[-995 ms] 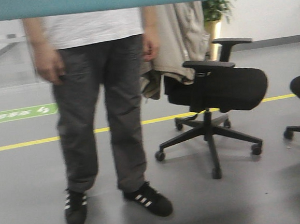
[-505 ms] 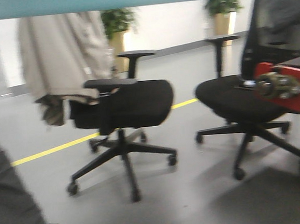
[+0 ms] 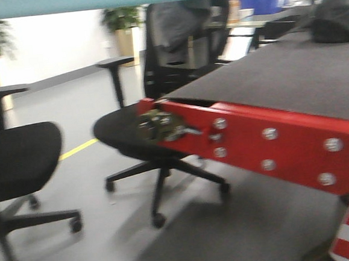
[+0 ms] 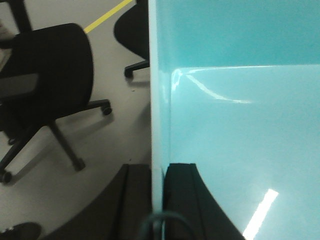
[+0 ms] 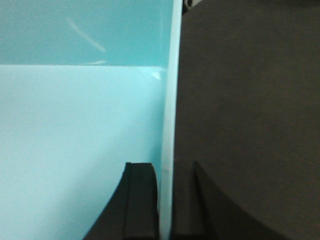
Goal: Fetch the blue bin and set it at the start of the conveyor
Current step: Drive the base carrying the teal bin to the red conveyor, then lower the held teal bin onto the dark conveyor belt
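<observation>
The blue bin (image 4: 240,125) hangs clear of the grey floor (image 4: 115,135), carried between the two arms. The left gripper (image 4: 160,175) is closed tight on the bin's left wall, one finger inside and one outside. The right gripper (image 5: 165,172) pinches the right wall the same way. Just past that right wall lies the dark conveyor belt (image 5: 245,125) – its red frame (image 3: 272,138) shows front right. Black office chairs (image 4: 45,65) stand below the bin's left side.
</observation>
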Tool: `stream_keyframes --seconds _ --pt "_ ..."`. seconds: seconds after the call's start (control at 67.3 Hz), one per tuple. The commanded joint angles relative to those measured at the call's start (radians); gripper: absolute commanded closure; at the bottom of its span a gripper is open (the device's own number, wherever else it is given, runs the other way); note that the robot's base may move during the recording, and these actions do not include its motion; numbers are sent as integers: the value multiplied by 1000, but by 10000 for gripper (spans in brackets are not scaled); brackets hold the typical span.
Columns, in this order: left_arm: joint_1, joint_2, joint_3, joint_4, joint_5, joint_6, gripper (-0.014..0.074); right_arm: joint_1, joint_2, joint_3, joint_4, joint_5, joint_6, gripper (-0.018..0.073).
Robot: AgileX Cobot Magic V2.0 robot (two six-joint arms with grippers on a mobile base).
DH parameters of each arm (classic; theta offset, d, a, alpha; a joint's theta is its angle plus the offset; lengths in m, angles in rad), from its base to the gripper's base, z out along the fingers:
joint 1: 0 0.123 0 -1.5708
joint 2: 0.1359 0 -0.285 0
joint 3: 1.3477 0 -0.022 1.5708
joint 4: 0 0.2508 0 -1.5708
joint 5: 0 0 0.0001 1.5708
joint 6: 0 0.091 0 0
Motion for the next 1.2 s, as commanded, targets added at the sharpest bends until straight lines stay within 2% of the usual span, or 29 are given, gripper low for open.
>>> stream_keyframes --seconds 0.0,1.188 --pt "-14 3 -10 0 -74 -7 708 7 -4 -4 20 -116 -5 724" --pt "-14 3 -10 0 -74 -7 708 7 -4 -4 20 -128 -5 724"
